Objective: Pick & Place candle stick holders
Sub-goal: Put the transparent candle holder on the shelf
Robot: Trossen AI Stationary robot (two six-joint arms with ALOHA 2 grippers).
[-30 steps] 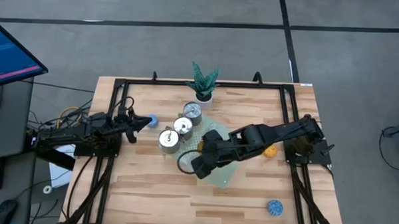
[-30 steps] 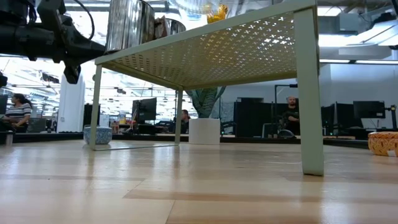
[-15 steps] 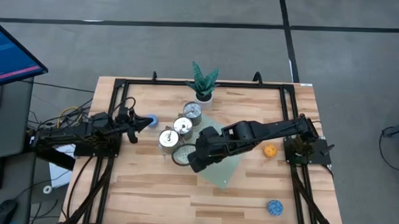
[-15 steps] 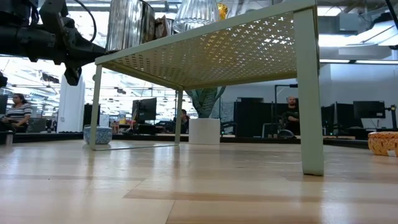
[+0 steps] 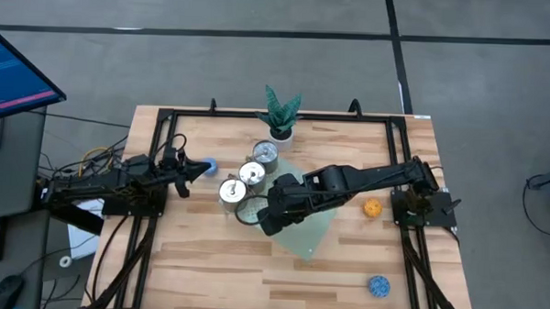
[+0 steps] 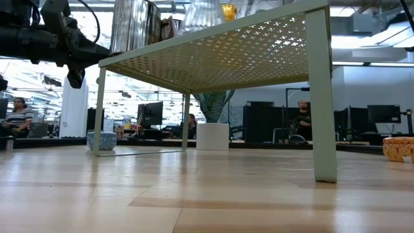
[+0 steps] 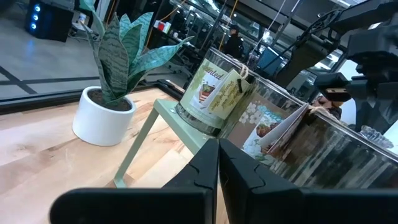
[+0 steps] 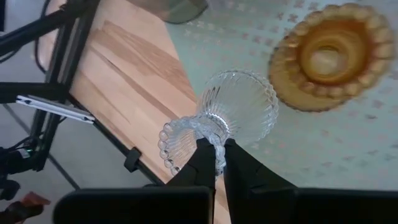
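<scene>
Your right gripper [image 8: 216,163] is clamped on the rim of a clear glass holder [image 8: 230,118], held over the pale green mat [image 5: 311,235]. Just beyond it on the mat sits the amber holder [image 8: 328,56]. Three silver holders [image 5: 253,173] stand at the mat's far-left edge. Your left gripper [image 5: 201,168] hangs left of the mat, fingers together, empty.

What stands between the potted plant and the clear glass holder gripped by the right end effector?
In the high view, one silver holder by the plant, then a second silver holder, before the clear glass holder.
</scene>
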